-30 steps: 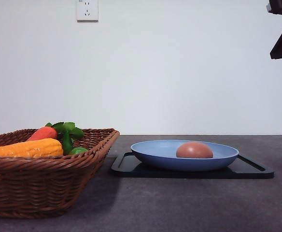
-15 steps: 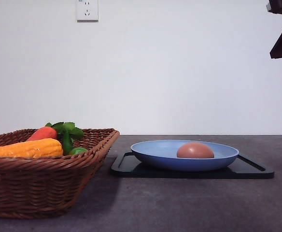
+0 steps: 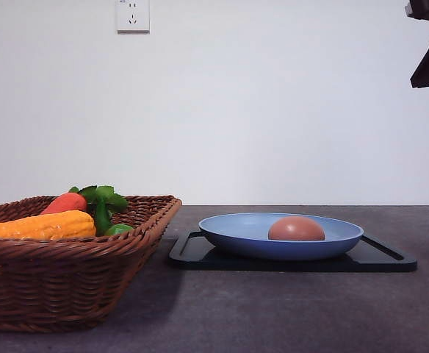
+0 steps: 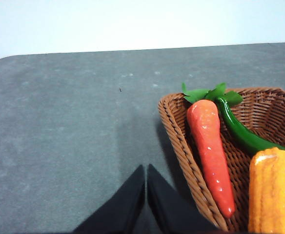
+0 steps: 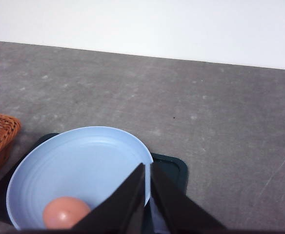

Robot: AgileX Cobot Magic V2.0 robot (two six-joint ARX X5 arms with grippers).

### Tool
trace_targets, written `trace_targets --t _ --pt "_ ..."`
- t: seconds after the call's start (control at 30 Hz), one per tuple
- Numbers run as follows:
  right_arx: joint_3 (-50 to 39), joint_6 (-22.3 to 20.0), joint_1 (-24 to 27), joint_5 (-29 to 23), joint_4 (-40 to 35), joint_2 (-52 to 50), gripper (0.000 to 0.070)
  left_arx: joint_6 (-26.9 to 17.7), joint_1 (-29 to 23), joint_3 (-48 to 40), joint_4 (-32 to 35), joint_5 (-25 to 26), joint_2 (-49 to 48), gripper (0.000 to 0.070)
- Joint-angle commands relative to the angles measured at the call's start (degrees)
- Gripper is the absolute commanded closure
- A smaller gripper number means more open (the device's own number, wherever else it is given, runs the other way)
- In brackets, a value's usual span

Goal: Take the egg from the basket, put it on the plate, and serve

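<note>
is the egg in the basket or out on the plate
Out, on the plate. The egg lies inside the light-blue plate; the basket holds a carrot and corn.

Orange corn cob (image 3: 42, 225) lies w/ a red-orange carrot (image 3: 65, 202) at its 1 o'clock – green leaves (image 3: 101, 195) beside. Black tray (image 3: 380, 259) on grey table (image 3: 288, 309); wall socket (image 3: 133, 15) at 11 o'clock.

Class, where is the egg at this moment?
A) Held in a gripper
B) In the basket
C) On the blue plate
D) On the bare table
C: the egg lies on the plate, which sits on the tray.
</note>
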State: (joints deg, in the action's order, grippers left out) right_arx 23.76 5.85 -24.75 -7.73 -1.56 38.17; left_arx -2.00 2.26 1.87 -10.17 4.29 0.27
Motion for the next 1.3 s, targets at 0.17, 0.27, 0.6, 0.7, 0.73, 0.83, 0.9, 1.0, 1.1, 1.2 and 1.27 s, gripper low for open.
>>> trace_targets --t 0.17,0.27,0.6,0.7,0.73,0.83,0.9,1.0,1.1,1.2,1.27 --pt "0.3 0.6 -0.4 -0.3 -0.7 0.2 0.07 -0.3 0.0 -0.8 -0.1 0.0 -0.1 0.07" --pt "0.3 0.6 -0.4 -0.3 -0.7 0.2 0.07 -0.3 0.0 -0.8 -0.1 0.0 -0.1 0.07" --pt "0.3 0.6 -0.5 -0.3 -1.4 0.1 0.07 -0.3 0.0 -0.8 -0.1 0.0 -0.1 0.07" --pt "0.2 -1.0 -0.2 -1.1 0.2 -3.0 0.07 -0.3 0.0 -0.8 -0.1 0.0 -0.1 0.07" --pt "0.0 -3.1 0.2 -2.2 0.5 -4.8 0.07 -0.3 0.0 -0.8 -0.1 0.0 -0.1 0.07" --pt "-2.1 -7.7 1.6 -3.7 0.3 -10.7 0.07 -0.3 0.0 -0.8 -0.1 0.0 -0.1 0.07" --pt "-4.4 -9.5 3.5 -3.7 0.3 -15.2 0.07 -0.3 0.0 -0.8 -0.1 0.0 -0.1 0.07" --pt "-8.1 -9.6 7.1 -2.8 0.3 -21.6 0.07 -0.3 0.0 -0.8 -0.1 0.0 -0.1 0.07" --pt "-11.7 -9.5 11.5 0.8 0.4 -27.4 0.07 -0.3 0.0 -0.8 -0.1 0.0 -0.1 0.07" --pt "-14.9 -9.4 15.7 4.8 0.4 -31.7 0.07 -0.3 0.0 -0.8 -0.1 0.0 -0.1 0.07" --pt "-16.7 -9.3 17.9 7.2 0.3 -33.5 0.07 -0.3 0.0 -0.8 -0.1 0.0 -0.1 0.07"
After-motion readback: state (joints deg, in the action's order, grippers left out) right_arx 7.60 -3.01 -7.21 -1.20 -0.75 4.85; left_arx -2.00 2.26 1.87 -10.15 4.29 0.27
